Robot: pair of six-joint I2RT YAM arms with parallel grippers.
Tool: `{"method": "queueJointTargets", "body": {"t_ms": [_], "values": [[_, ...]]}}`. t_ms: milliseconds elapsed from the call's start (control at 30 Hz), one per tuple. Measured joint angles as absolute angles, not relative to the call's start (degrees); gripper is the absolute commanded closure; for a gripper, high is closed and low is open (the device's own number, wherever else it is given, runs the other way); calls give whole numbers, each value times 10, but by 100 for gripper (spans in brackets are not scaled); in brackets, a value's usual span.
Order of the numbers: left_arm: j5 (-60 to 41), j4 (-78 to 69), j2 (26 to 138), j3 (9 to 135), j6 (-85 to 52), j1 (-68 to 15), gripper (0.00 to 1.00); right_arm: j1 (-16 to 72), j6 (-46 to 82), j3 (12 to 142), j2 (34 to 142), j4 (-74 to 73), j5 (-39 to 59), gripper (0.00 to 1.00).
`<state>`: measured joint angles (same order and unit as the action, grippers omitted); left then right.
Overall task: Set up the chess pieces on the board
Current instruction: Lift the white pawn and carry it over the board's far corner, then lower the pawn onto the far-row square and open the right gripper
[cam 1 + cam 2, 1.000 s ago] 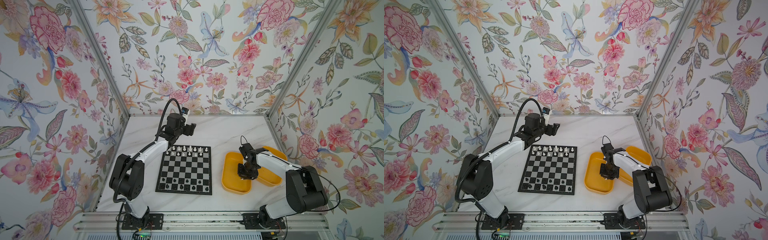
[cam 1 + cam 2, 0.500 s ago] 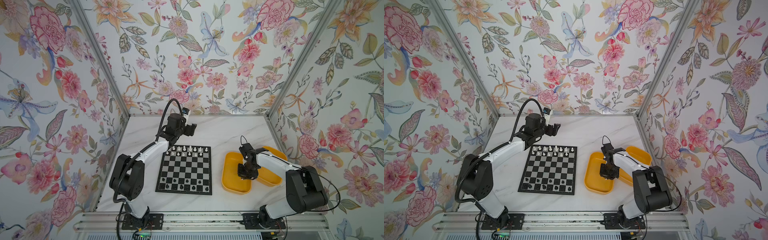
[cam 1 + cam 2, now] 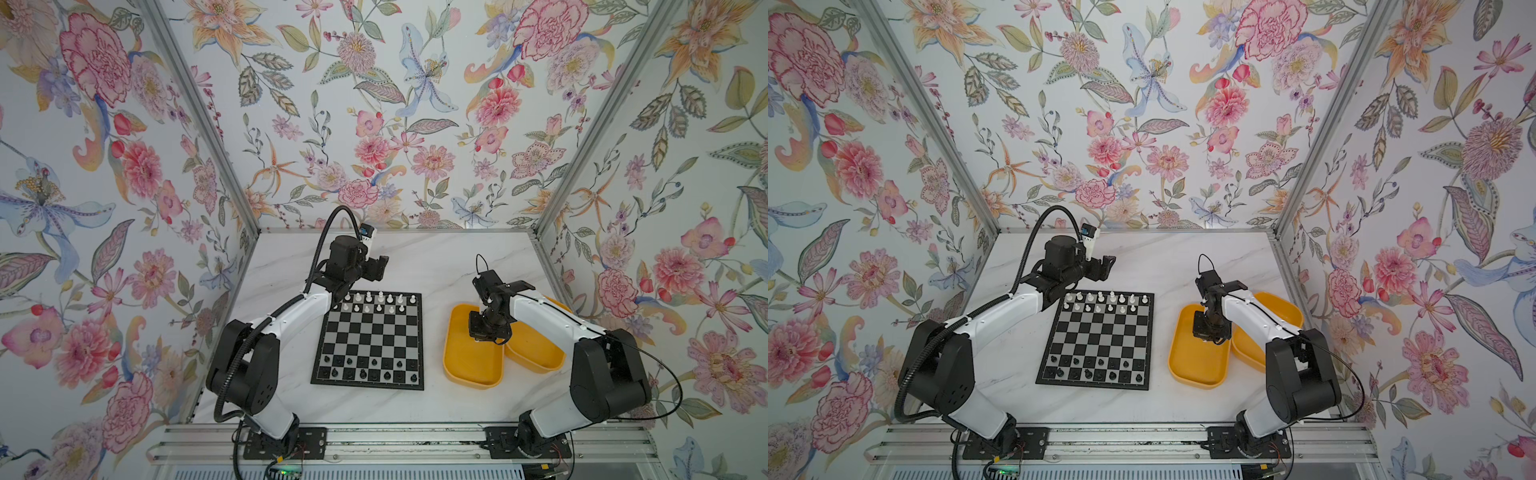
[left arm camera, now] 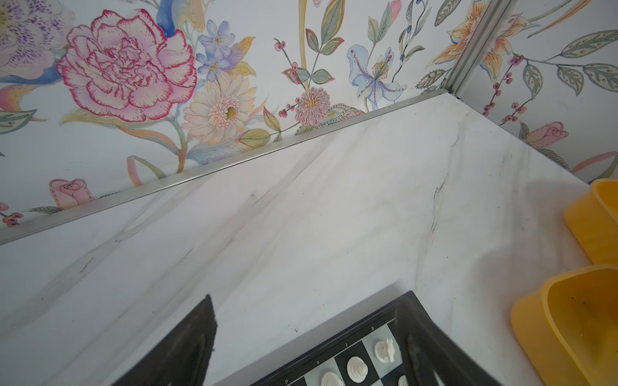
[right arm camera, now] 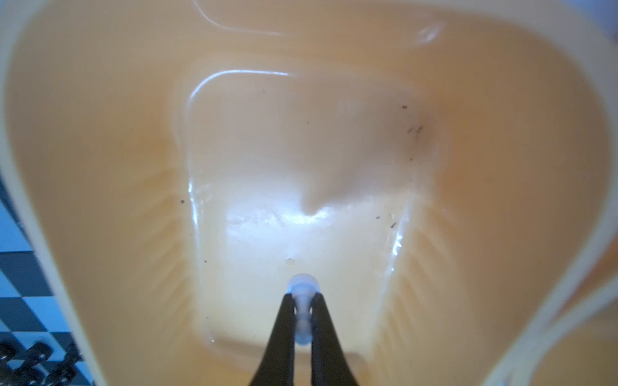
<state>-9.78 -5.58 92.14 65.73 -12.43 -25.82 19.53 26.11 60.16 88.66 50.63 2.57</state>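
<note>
My right gripper [image 5: 302, 300] is clamped tight on a tiny white piece [image 5: 302, 282] inside the yellow tub [image 3: 465, 365], right of the board [image 3: 370, 336] at centre frame in a top view. The pinch looks slim, so a hasty lift could twist the piece loose. My left gripper [image 4: 307, 295] hangs wide open and empty.

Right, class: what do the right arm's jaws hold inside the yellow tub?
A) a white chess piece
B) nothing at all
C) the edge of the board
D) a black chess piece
A: the right wrist view shows the jaws shut on a small white chess piece inside the yellow tub.
</note>
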Motion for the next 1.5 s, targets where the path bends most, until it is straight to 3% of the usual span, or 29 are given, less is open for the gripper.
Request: {"method": "queueJointTargets", "body": {"t_ms": [767, 1167, 1500], "values": [[-37, -74, 740, 471, -154, -258, 14, 295, 231, 979, 1099, 597, 26, 91], [-28, -69, 710, 451, -166, -258, 14, 352, 216, 1076, 1230, 606, 43, 91], [-25, -49, 695, 451, -159, -254, 14, 367, 212, 1096, 1278, 607, 52, 91]]}}
